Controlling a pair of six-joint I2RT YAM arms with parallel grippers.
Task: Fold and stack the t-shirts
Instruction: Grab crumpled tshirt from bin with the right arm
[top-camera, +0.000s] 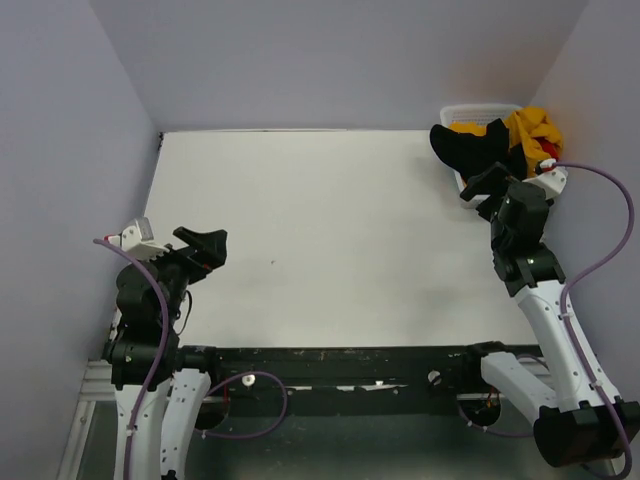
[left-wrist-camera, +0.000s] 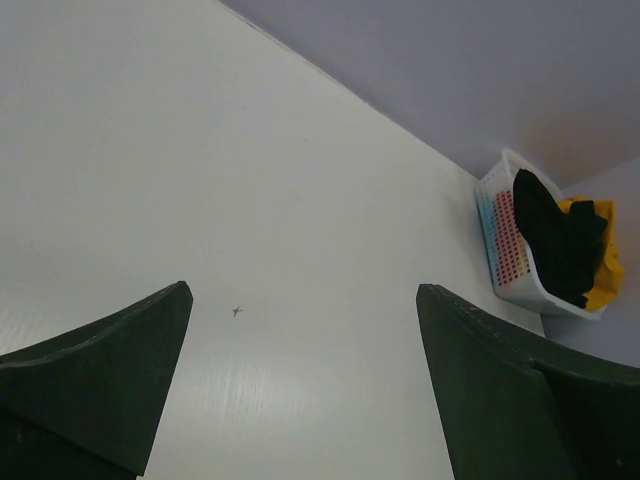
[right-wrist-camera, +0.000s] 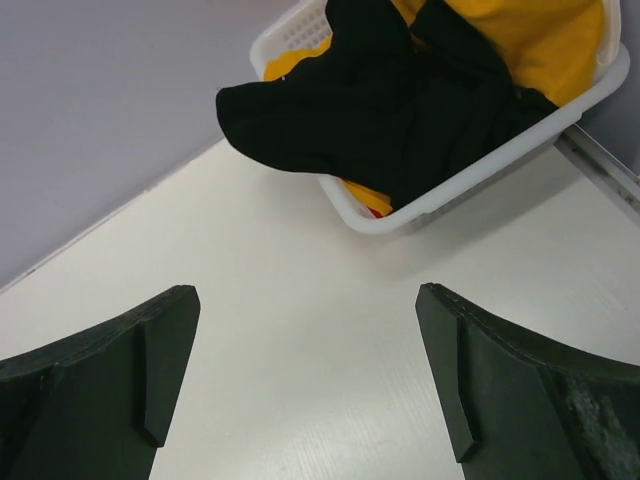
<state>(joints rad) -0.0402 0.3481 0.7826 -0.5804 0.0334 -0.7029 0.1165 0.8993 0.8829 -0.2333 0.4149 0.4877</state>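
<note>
The t-shirts lie heaped in a white slatted basket (top-camera: 478, 108) at the table's far right corner. A black t-shirt (top-camera: 468, 146) (right-wrist-camera: 380, 110) spills over the basket's left rim. Behind it a mustard-yellow one (top-camera: 536, 128) (right-wrist-camera: 545, 40) is bunched up, and a sliver of red cloth (top-camera: 548, 152) (right-wrist-camera: 377, 211) shows underneath. My right gripper (top-camera: 478, 190) (right-wrist-camera: 305, 300) hangs open just in front of the basket, nothing between its fingers. My left gripper (top-camera: 212, 250) (left-wrist-camera: 305, 300) is open over the bare table at the left, far from the shirts.
The white table (top-camera: 330, 220) is boxed in by pale walls at the back and both sides. In the left wrist view the basket (left-wrist-camera: 500, 250) sits far off at the right against the wall. A small dark speck (left-wrist-camera: 236, 311) marks the tabletop.
</note>
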